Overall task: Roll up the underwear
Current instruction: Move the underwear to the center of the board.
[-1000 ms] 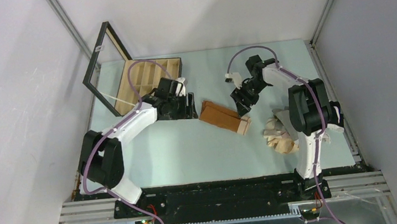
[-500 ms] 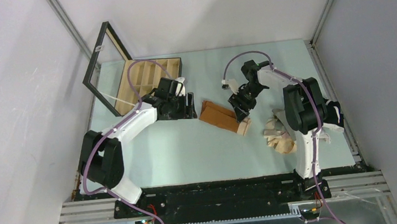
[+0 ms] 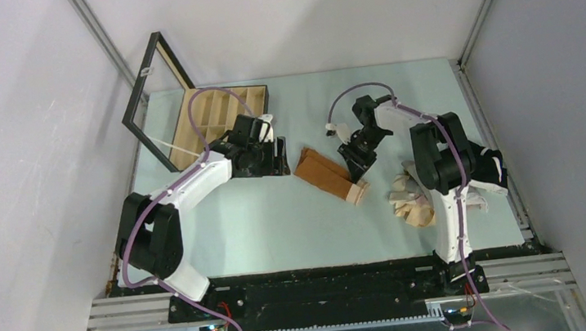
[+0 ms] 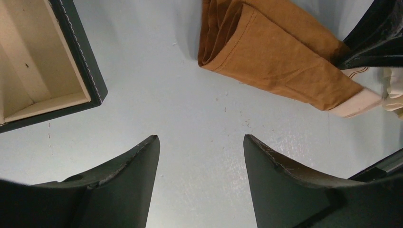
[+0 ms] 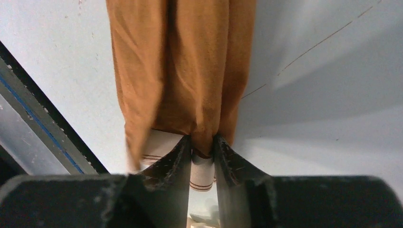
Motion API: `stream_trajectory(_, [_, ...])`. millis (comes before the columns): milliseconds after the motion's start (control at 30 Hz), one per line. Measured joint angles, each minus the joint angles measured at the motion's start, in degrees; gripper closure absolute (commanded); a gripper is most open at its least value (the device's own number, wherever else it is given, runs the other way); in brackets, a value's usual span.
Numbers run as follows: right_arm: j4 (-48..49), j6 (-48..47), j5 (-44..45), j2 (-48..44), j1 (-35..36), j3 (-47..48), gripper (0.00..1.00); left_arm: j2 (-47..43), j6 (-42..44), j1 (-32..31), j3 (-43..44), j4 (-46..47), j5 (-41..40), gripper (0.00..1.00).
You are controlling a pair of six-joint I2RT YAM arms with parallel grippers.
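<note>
Right wrist view: R gripper (image 5: 202,142) pinched on waistband end of rust-brown underwear (image 5: 180,71). L gripper (image 4: 199,140) jaws wide apart over table (image 4: 190,109), wooden box (image 4: 81,61) at left.

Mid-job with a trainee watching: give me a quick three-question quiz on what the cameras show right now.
1. True or false: the left tool is clamped on the rust-brown underwear.
2. Which part of that garment does the right tool pinch? A) the folded brown end, B) the pale waistband end, C) nothing at all.
3. Fill in: the wooden box has its lid standing ____.

Key: 1 false, it is open with nothing between its fingers. 2 B. 3 open.
</note>
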Motion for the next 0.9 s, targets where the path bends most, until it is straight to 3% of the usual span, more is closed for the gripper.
stream_trajectory(133, [0.8,3.5,-0.9,0.4,0.0,-1.0,0.82,0.0,0.4,-0.1,0.1,0.0,0.0,0.33])
stream_trajectory(300, [4.7,14.5,-5.8,-0.9,1.2,-7.3,0.85,-0.4,4.6,-1.1,-0.3,1.1,0.0,0.34])
stream_trajectory(433, [8.4,24.3,-9.5,-2.1,4.8,-12.8,0.86,-7.4,13.4,-5.1,-8.4,9.4,0.5,0.34])
stream_trajectory(533, [11.7,30.6,-12.0,-2.6,6.2,-16.0,0.81,-15.6,26.0,-11.7,-17.4,16.3,3.2,0.34])
stream_trajectory(633, [15.4,35.9,-13.2,-4.0,6.4,-19.0,0.67,-20.5,38.0,-18.1,-25.1,21.9,7.8,0.36])
stream_trajectory(767, [20.2,40.9,-12.7,-8.1,7.0,-22.7,0.45,-20.0,50.8,-20.3,-32.9,27.3,10.4,0.37])
stream_trajectory(900, [23.4,43.3,-8.7,-13.4,9.2,-25.9,0.41,-19.4,60.8,-21.2,-40.3,33.1,11.8,0.37])
